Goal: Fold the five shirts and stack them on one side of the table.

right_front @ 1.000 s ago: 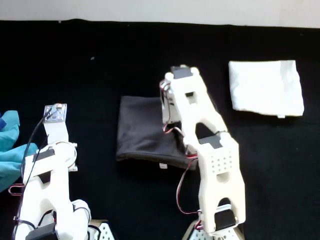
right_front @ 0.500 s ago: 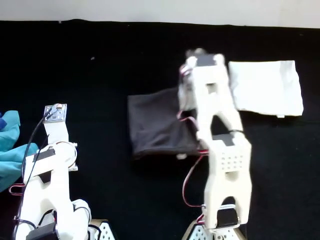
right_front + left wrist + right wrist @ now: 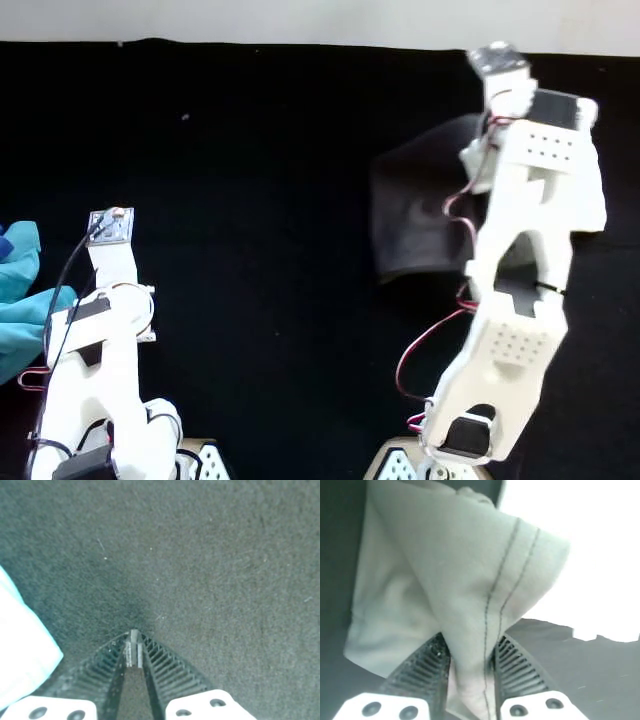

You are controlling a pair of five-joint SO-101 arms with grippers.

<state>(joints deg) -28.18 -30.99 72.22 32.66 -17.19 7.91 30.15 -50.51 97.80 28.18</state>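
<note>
The dark grey folded shirt (image 3: 425,220) hangs partly lifted at the right of the black table, next to the arm that holds it. In the right wrist view my right gripper (image 3: 470,655) is shut on a stitched fold of this shirt (image 3: 445,570). The white folded shirt (image 3: 580,555) lies just beyond it, and in the high view the right arm (image 3: 520,250) covers most of it. My left gripper (image 3: 132,642) is shut with nothing in it, low over bare cloth at the near left. A teal shirt (image 3: 22,290) is bunched at the table's left edge.
The black tablecloth (image 3: 250,150) is bare across the middle and back. A corner of pale cloth (image 3: 20,655) lies beside the left gripper. Both arm bases stand at the near edge, and red wires (image 3: 410,360) hang along the right arm.
The right arm has swung right and farther back, carrying the dark shirt from the table's middle toward the white shirt. The left arm has stayed still.
</note>
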